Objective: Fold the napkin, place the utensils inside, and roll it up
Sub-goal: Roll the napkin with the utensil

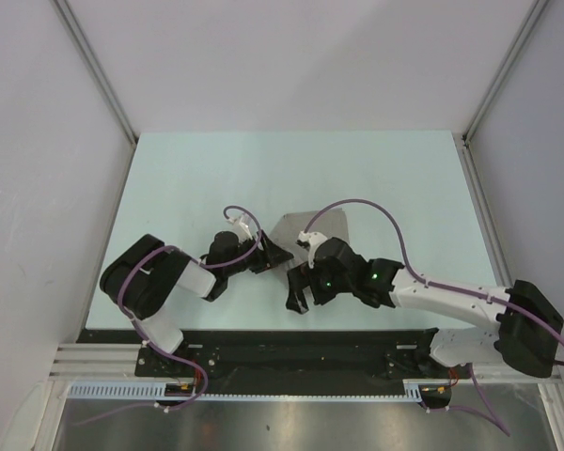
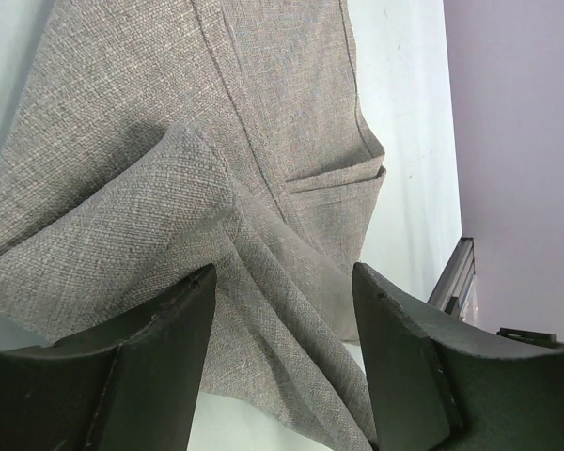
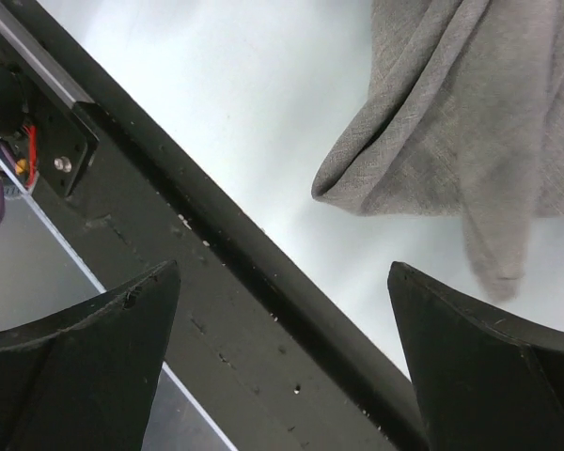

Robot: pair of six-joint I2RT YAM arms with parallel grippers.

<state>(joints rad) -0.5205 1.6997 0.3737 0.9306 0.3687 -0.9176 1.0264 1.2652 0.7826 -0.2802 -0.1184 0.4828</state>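
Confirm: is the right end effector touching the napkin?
Apart. Right wrist view shows bare table between the right end effector and the napkin.

Coarse grey cloth on a smooth matt desk, black plastic jaws over it.
Napkin (image 2: 263,141): soft woven cloth, visible rough weave, matt, stitched hem lines. Desk (image 1: 263,169): pale mint, smooth, faint satin sheen. Left gripper (image 2: 282,282) and right gripper (image 3: 282,272) jaws: hard black plastic, matt, slightly grainy. Rail (image 3: 235,310) along the desk's 6 o'clock edge: black, matt, dust-specked, looks like metal. Cables (image 1: 357,202): purple, glossy. Right arm link (image 1: 451,301): white glossy plastic. Sheet (image 1: 291,427) past the rail: brushed silvery metal.
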